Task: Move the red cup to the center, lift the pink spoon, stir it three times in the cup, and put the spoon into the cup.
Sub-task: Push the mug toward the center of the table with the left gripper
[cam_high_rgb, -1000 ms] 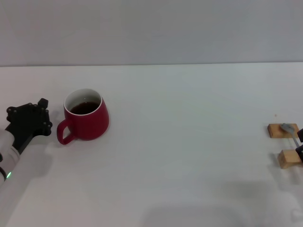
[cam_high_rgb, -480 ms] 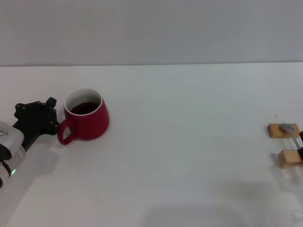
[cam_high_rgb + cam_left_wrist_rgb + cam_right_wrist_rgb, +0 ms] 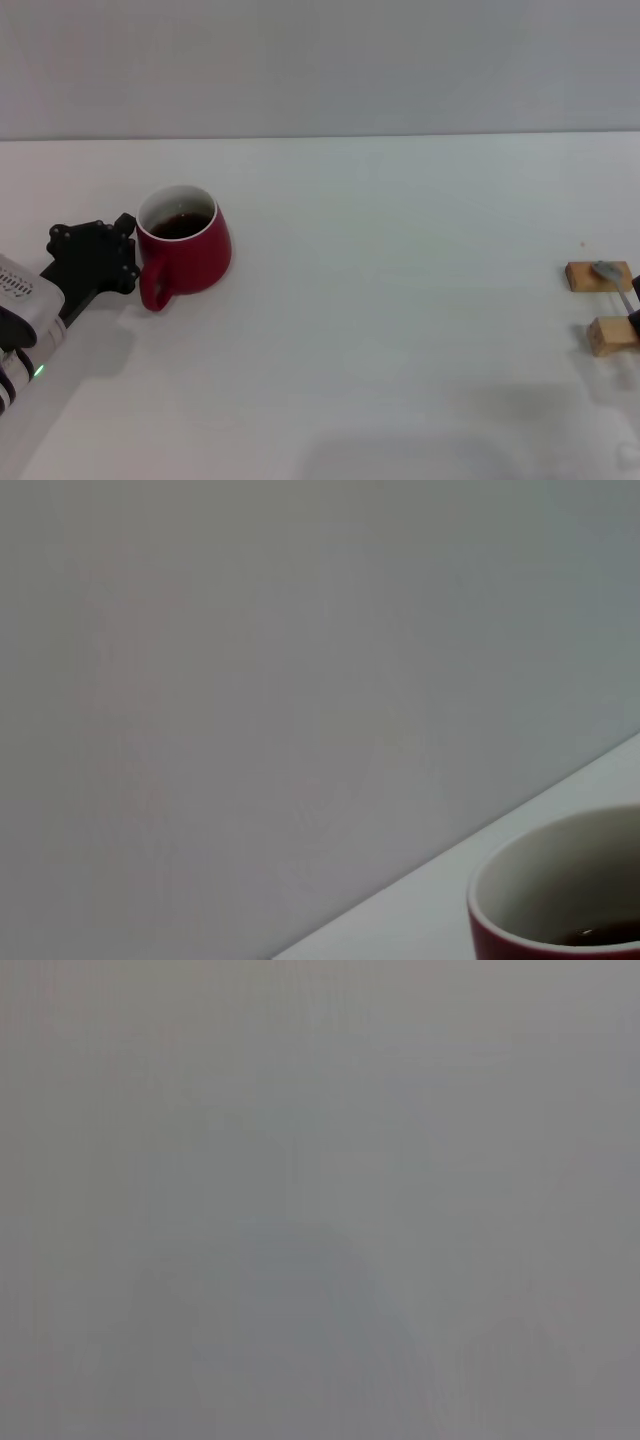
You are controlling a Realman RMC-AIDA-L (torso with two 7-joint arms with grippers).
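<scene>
The red cup (image 3: pixel 186 250) stands at the left of the white table, with dark liquid inside and its handle (image 3: pixel 152 288) pointing to the front left. My left gripper (image 3: pixel 112 262) is black and sits right against the handle side of the cup. The cup's rim also shows in the left wrist view (image 3: pixel 520 865). The pink spoon (image 3: pixel 612 277) lies across two tan wooden blocks (image 3: pixel 598 276) at the far right, grey bowl on the far block. A dark bit of my right gripper (image 3: pixel 634 320) shows at the right edge beside the near block.
The table (image 3: pixel 400 300) is plain white, with a grey wall behind its far edge. The near wooden block (image 3: pixel 609 335) lies close to the right edge. The right wrist view shows only blank grey.
My left gripper has moved right, up to the cup's handle. The handle has swung a little toward the front. The spoon and blocks have not moved.
</scene>
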